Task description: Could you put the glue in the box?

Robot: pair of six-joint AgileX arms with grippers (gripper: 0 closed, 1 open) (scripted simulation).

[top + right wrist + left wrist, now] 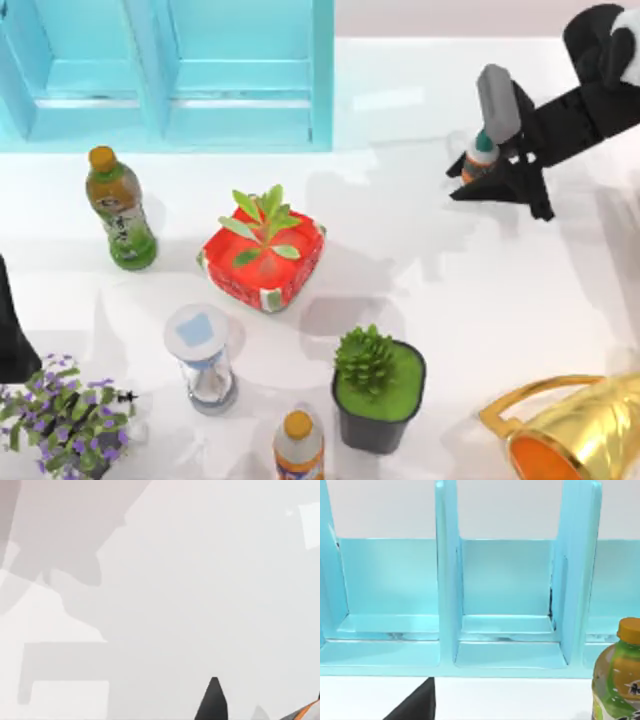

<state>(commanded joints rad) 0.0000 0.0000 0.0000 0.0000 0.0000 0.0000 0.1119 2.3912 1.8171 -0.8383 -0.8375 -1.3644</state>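
My right claw (487,165), at two o'clock, pinched the small white dark-capped glue bottle (481,157); carriage toward the ten-o'clock light-blue partitioned box (322,75) seemingly awaited.

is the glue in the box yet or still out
Out. The glue sits at the right gripper on the table's right, well apart from the blue box at the back left.

Rendered tabletop (420,290) with scattered props
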